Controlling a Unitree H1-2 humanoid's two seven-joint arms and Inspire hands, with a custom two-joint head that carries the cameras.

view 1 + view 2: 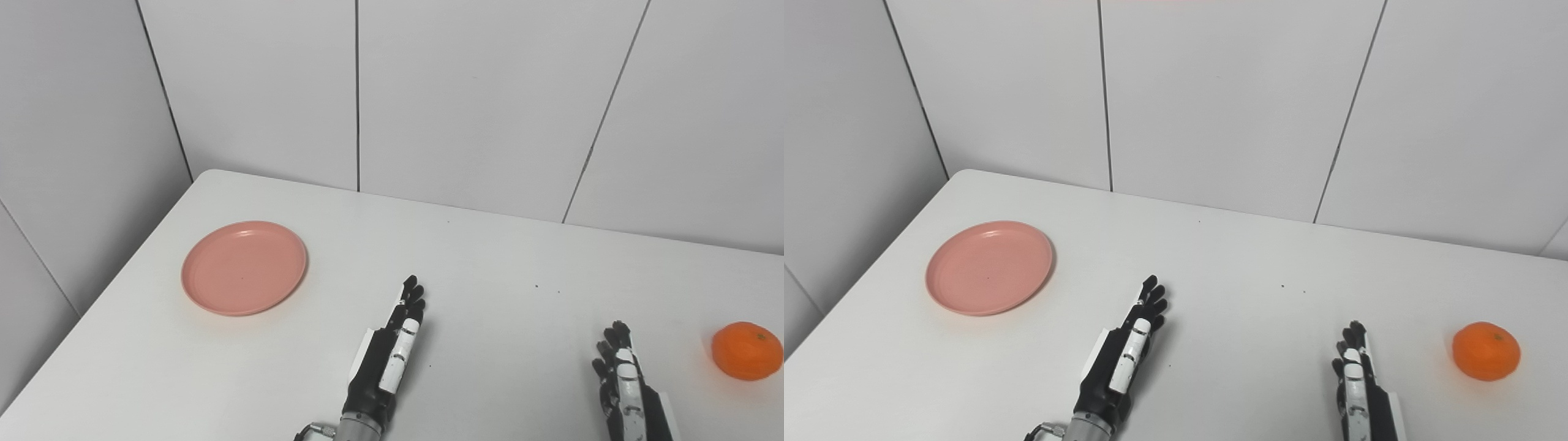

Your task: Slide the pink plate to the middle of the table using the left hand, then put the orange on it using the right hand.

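Probably a lab: bare white table (490, 269) against plain panelled walls (465, 98).

Plate (244, 267) far left, orange (746, 351) far right

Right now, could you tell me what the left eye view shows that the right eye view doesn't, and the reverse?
Only the left eye view: more wall left of the table. Only the right eye view: more bare table right of the orange, and an extra wall seam at the far right edge. Both: the empty pink plate at far left, the left hand and right hand open, holding nothing, and the orange at right.
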